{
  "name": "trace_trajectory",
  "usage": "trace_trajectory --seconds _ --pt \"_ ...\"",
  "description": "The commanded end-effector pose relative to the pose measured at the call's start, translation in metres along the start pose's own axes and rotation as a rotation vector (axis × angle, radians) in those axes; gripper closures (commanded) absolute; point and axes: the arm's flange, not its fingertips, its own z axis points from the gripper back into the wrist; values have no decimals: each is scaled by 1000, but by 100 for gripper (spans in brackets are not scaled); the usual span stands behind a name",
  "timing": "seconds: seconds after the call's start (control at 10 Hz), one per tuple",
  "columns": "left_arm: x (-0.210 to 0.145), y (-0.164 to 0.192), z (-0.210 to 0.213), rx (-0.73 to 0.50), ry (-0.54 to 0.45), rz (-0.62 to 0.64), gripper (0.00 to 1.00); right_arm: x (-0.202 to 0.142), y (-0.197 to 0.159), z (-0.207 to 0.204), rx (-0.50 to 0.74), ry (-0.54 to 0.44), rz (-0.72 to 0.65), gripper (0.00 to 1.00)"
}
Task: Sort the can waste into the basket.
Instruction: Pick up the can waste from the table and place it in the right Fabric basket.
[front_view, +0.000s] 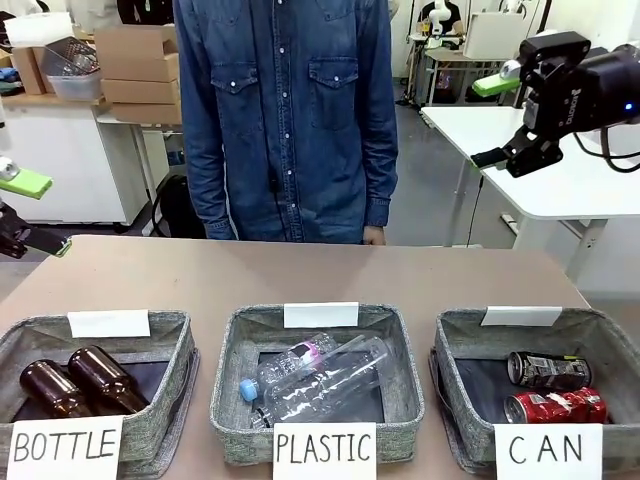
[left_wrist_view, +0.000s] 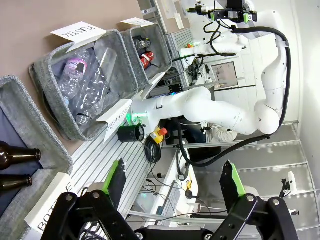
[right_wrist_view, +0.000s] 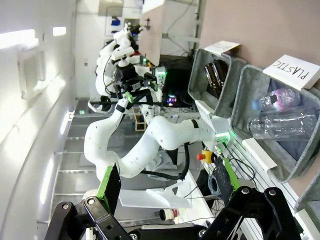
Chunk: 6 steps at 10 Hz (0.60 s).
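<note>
Both cans lie on their sides in the grey basket (front_view: 458, 335) signed "CAN" at the front right: a black can (front_view: 548, 370) behind a dented red can (front_view: 556, 406). The left wrist view shows the same basket (left_wrist_view: 159, 31) far off, with the black can (left_wrist_view: 145, 44) and red can (left_wrist_view: 146, 59) inside. My right gripper (front_view: 492, 120) hangs open high above the table's right end, empty; its fingers (right_wrist_view: 111, 187) stand wide apart. At the far left edge my left gripper (front_view: 35, 215) is open and empty, raised off the table, its pads (left_wrist_view: 116, 180) spread.
The middle basket (front_view: 320, 325) signed "PLASTIC" holds clear plastic bottles (front_view: 320, 375). The left basket (front_view: 100, 335) signed "BOTTLE" holds two brown glass bottles (front_view: 85, 380). A person in a denim shirt (front_view: 285, 110) stands at the far edge. Bare tabletop (front_view: 300, 270) lies behind the baskets.
</note>
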Motion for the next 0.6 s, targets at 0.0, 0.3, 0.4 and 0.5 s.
trace_trajectory --seconds 0.0,0.3,0.4,0.5 --pt "-1 0 1 -22 -4 -15 1 0 0 0 7 4 7 0" --pt "-1 0 1 -22 -4 -15 1 0 0 0 7 4 7 0" --pt "-1 0 1 -22 -4 -15 1 0 0 0 7 4 7 0" --pt "-1 0 1 -22 -4 -15 1 0 0 0 7 4 7 0"
